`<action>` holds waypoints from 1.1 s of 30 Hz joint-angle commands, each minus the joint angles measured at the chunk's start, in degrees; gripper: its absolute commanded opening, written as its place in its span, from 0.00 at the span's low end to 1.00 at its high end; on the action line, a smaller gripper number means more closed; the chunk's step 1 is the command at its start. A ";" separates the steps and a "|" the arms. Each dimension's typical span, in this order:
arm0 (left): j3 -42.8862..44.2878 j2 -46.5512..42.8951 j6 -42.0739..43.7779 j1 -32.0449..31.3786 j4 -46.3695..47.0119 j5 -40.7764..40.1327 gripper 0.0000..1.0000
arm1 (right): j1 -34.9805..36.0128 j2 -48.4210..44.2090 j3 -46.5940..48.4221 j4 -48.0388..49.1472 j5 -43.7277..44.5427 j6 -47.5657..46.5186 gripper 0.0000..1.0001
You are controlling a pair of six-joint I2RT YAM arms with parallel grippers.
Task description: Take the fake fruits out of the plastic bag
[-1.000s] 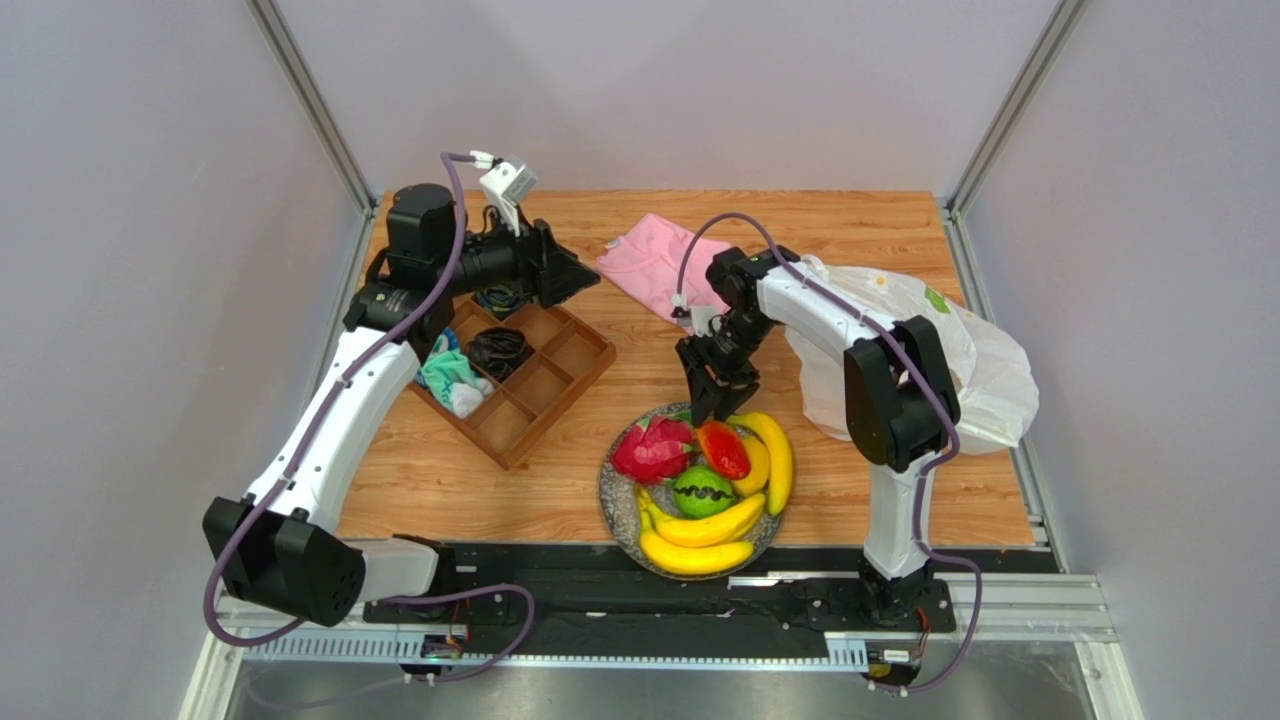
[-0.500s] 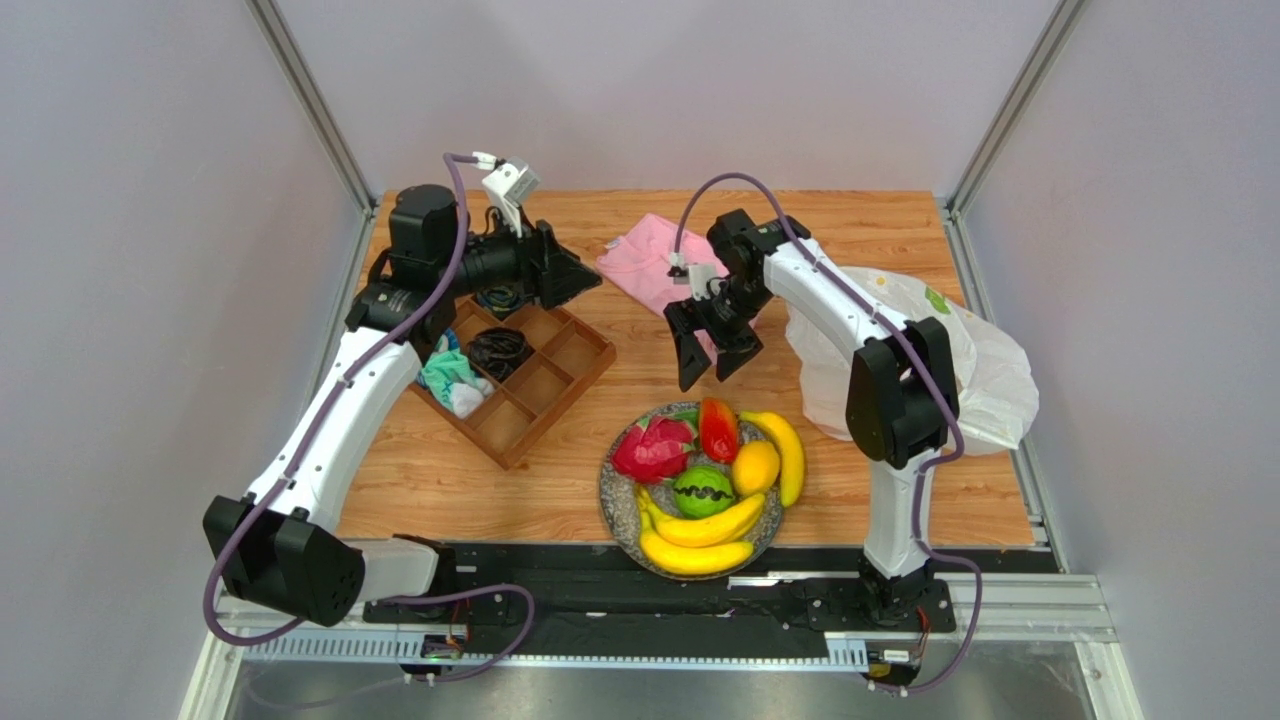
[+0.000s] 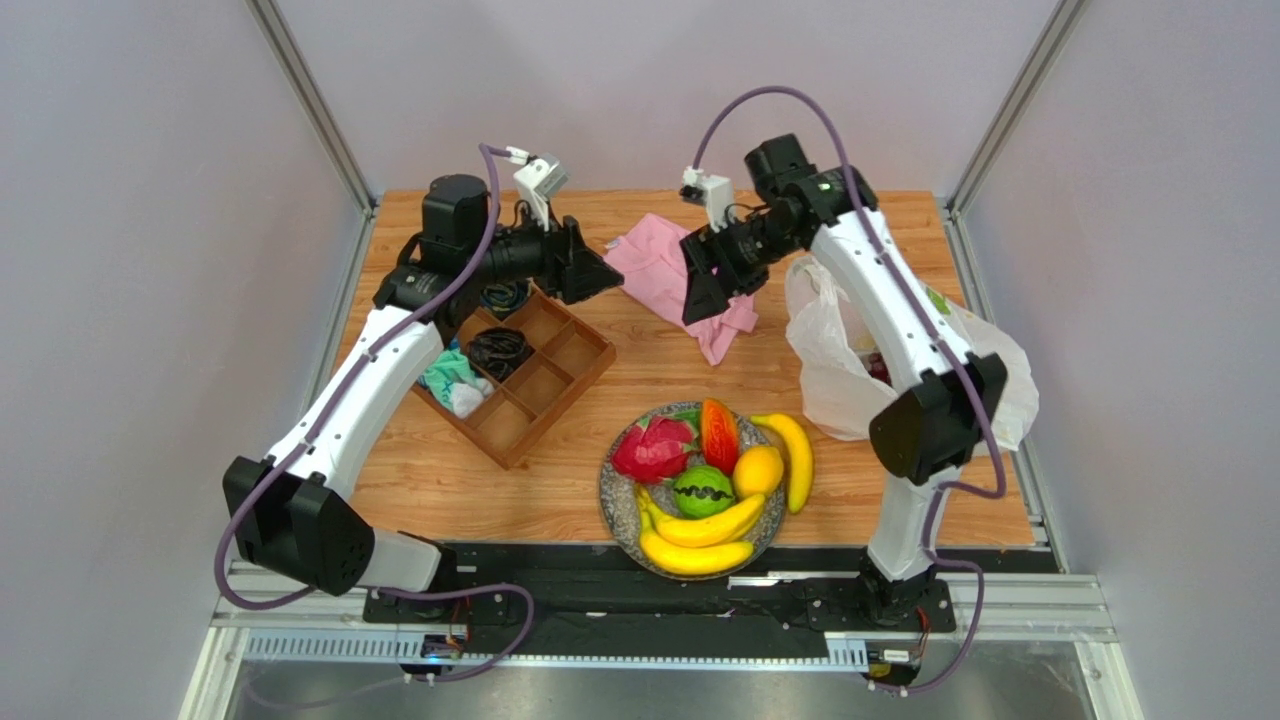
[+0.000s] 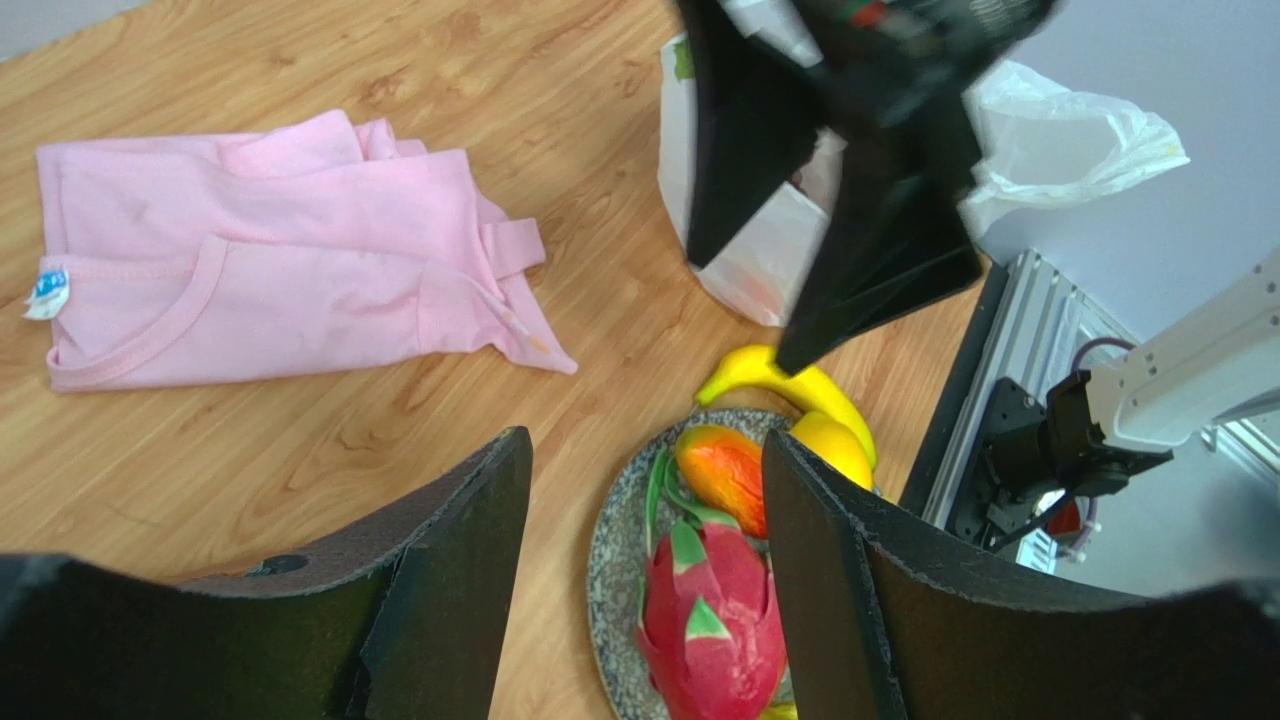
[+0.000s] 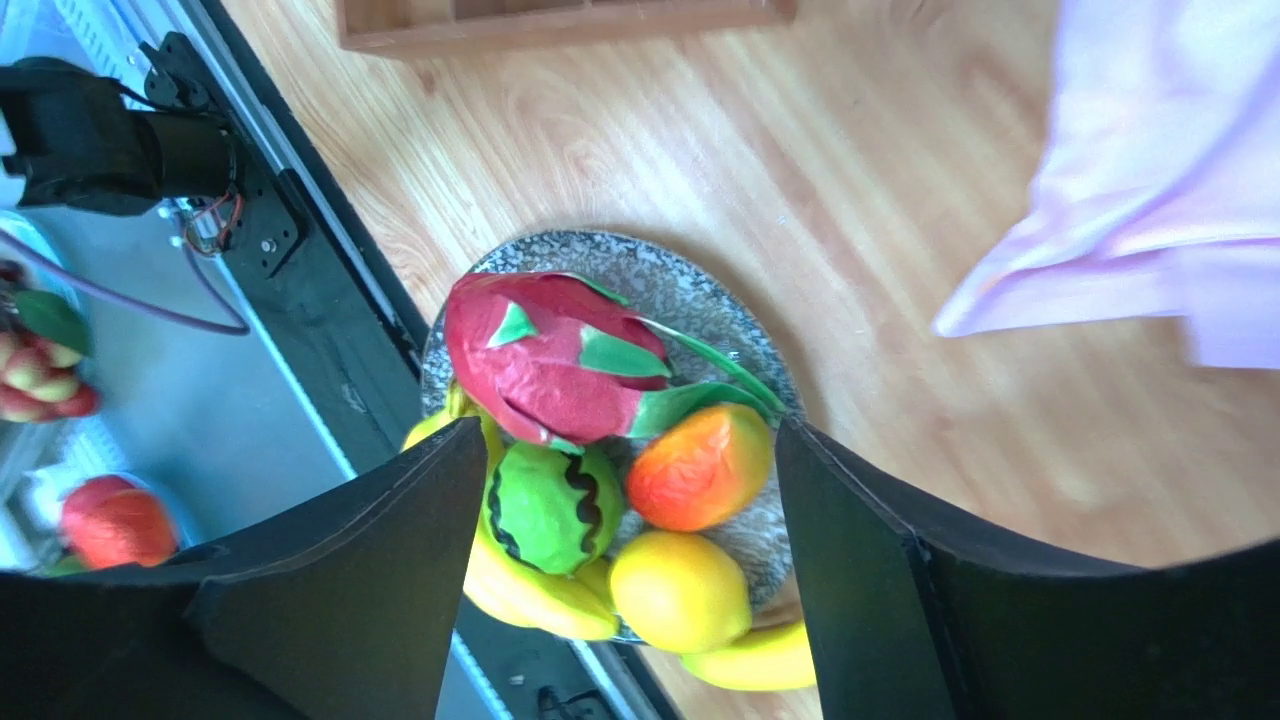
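plastic fruits, glossy, on speckled plate beside crinkly bag

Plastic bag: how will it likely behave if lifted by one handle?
The plastic bag looks thin and crinkled, so it would probably sag rather than hold shape. A dark item shows inside, so its weight may swing or spill toward the open mouth.
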 commanded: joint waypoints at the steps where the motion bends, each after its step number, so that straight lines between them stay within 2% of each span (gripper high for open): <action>1: 4.48 1.50 -1.15 -0.94 1.92 1.16 0.66 | -1.64 -10.57 -3.60 -7.38 1.64 -10.28 0.70; 3: 4.92 2.20 -1.32 -1.21 2.01 1.25 0.66 | -1.73 -15.82 -10.90 -10.20 4.90 -15.36 0.66; 4: 5.36 2.38 -1.33 -1.56 2.10 1.34 0.66 | -2.43 -17.42 -18.42 -10.38 8.57 -16.35 0.63; 7: 5.97 2.91 -0.62 -2.00 1.57 1.25 0.66 | -5.93 -22.17 -32.32 -9.51 11.41 -17.33 0.60; 12: 6.41 3.09 0.61 -2.26 -0.53 1.07 0.66 | -9.64 -22.01 -43.80 -4.15 14.14 -15.75 0.59; 16: 6.77 3.17 2.54 -2.26 -2.82 0.37 0.66 | -9.99 -18.15 -45.49 -0.11 19.23 -14.88 0.62; 22: 6.68 3.26 5.26 -2.35 -5.46 -1.12 0.66 | -10.52 -9.89 -42.32 2.80 19.77 -14.96 0.65; 30: 6.94 4.32 6.23 -2.35 -7.04 -1.74 0.66 | -10.61 -1.71 -40.74 8.51 24.60 -12.41 0.60; 32: 7.12 4.75 6.50 -2.35 -7.30 -1.74 0.66 | -10.70 -0.22 -39.87 8.43 24.87 -12.58 0.47; 33: 7.29 4.93 6.50 -2.44 -7.30 -1.82 0.66 | -10.87 0.05 -39.34 7.99 24.18 -12.58 0.36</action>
